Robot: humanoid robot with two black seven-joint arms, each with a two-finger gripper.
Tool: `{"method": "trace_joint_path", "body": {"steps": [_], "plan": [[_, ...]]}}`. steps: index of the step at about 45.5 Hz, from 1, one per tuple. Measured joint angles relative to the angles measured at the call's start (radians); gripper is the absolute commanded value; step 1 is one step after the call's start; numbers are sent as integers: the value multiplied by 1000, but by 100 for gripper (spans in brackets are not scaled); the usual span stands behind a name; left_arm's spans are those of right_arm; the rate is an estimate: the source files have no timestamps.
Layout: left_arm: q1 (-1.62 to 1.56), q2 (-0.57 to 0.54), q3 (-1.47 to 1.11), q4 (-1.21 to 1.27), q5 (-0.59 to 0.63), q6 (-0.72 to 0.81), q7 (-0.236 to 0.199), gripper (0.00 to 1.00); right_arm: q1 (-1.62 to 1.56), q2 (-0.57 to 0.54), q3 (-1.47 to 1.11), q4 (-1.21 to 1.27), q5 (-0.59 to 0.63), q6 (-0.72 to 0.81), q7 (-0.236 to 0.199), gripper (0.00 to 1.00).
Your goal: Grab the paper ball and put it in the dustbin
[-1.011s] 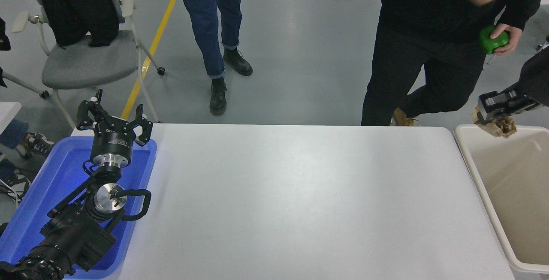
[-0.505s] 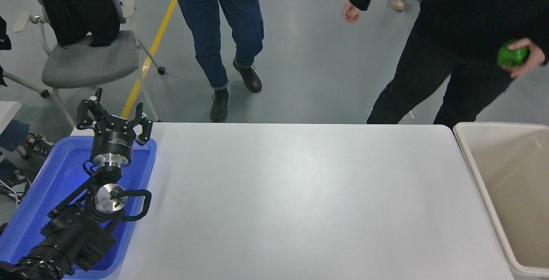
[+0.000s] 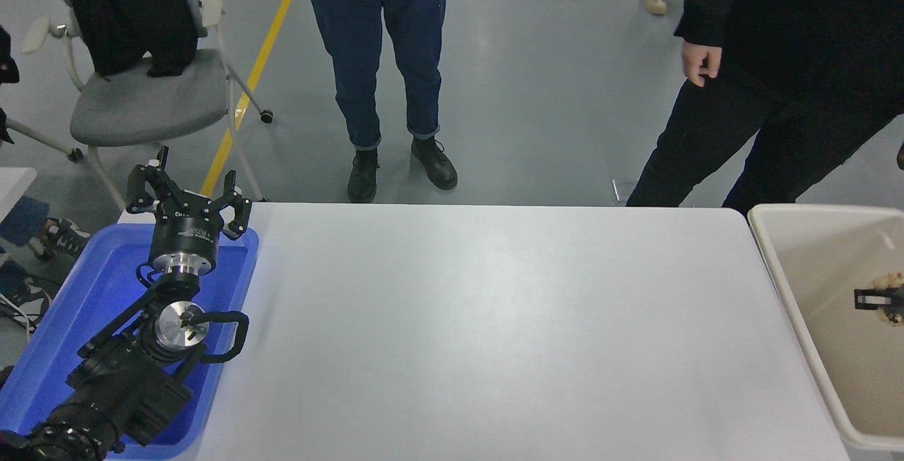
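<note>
Two people stand at the far side of the white counter [image 3: 494,320]. Off its right end sits the cream dustbin [image 3: 766,231], and at its left end a blue tray [image 3: 85,291]. Parked over that tray, the left gripper [image 3: 187,200] has its fingers spread wide. Only a black tip of the right gripper [image 3: 876,298] shows at the right edge, over the bin; whether its fingers are wide or narrow cannot be told. The paper ball [image 3: 888,283] touches that tip, inside the bin's outline.
</note>
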Motion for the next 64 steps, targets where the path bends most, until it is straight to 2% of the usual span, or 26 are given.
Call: {"method": "trace_joint_path", "body": {"steps": [1, 31, 37, 42, 52, 56, 64], "plan": [[0, 0, 0, 0, 0, 0, 0, 99, -7, 3, 13, -5, 0, -1, 0, 100], [0, 0, 0, 0, 0, 0, -1, 99, -26, 24, 161, -41, 44, -7, -1, 100], [0, 0, 0, 0, 0, 0, -1, 99, 15, 22, 172, -3, 125, -3, -1, 100], [0, 0, 0, 0, 0, 0, -1, 99, 66, -7, 196, 88, 238, -1, -1, 100], [0, 1, 0, 1, 0, 0, -1, 99, 130, -69, 407, 304, 425, 2, -1, 100], [0, 0, 0, 1, 0, 0, -1, 99, 140, -64, 497, 353, 478, 2, -1, 100], [0, 0, -1, 0, 0, 0, -1, 99, 139, -12, 634, 405, 691, 1, -1, 100]]}}
